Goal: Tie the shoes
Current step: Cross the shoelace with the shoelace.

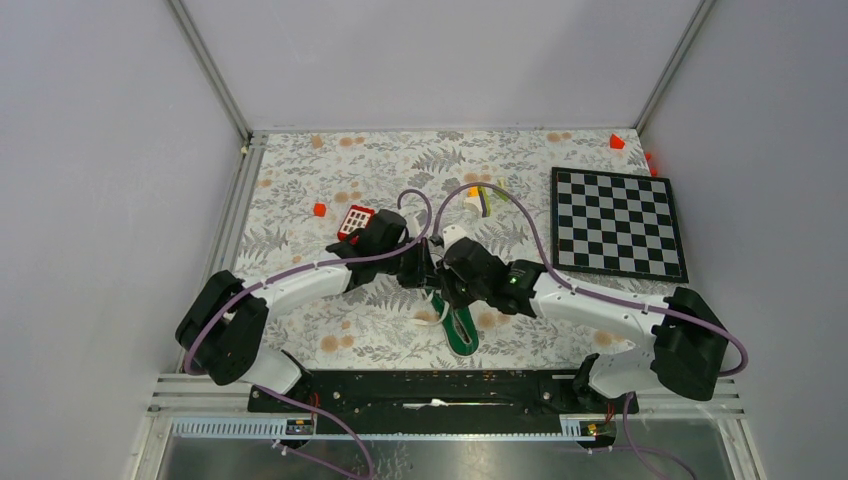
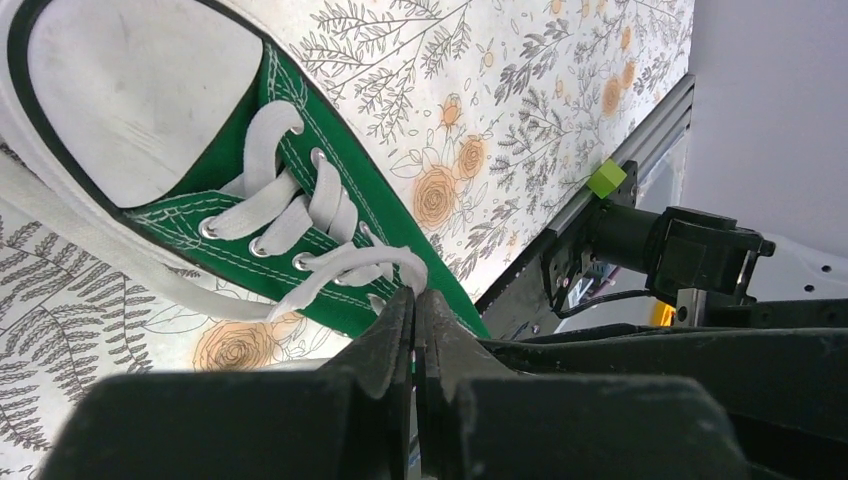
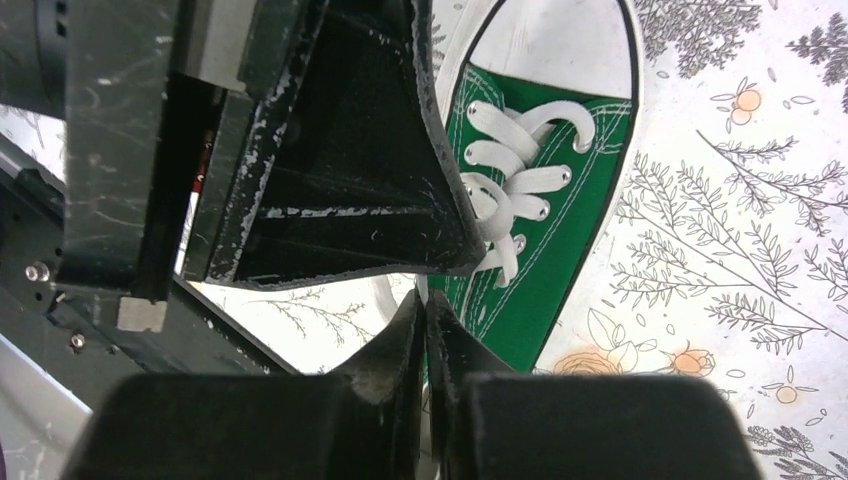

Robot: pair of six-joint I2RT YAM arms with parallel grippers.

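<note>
Left claw (image 2: 415,300) and right claw (image 3: 422,300) sit closed over sneaker (image 3: 575,230).

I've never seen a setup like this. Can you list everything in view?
sneaker: one, green with white toe cap, between the arms
laces: white, threaded through the sneaker
keypad-like block: one, red and white, beyond the left arm
checkerboard: one, black and white, far right
small blocks: at least two, red, far side
cube: one, green, by the edge rail
cloth: one, floral, under everything
left gripper: black, shut, seemingly pinching a lace
right gripper: black, shut, close to the sneaker
</note>
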